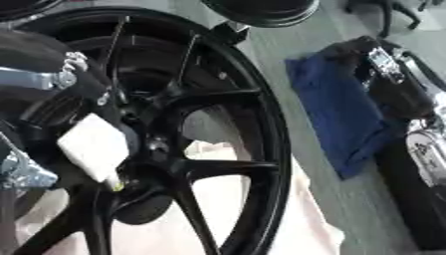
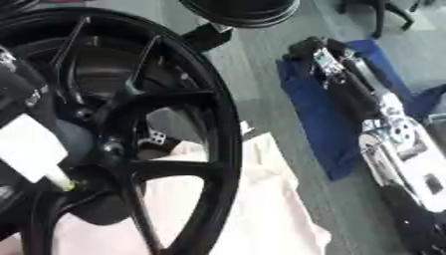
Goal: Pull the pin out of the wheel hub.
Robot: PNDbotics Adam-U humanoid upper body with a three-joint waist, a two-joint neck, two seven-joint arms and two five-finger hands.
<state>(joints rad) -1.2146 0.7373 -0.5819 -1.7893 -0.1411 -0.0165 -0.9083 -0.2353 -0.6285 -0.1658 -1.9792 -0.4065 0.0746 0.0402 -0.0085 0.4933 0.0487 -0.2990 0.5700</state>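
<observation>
**What the floor carries in front of you**

You are looking down at a grey floor [image 1: 348, 199] that runs from the top of the view to the lower right. A blue cloth [image 1: 335, 107] lies spread flat on it at the right, its long side running away from you. At the lower middle a pale pinkish sheet [image 2: 261, 209] covers the floor, and the black wheel [image 1: 261, 124] lies flat over it, spoked face up. At the far top edge you can see part of another dark round object [image 2: 240, 12] near the wheel.
</observation>
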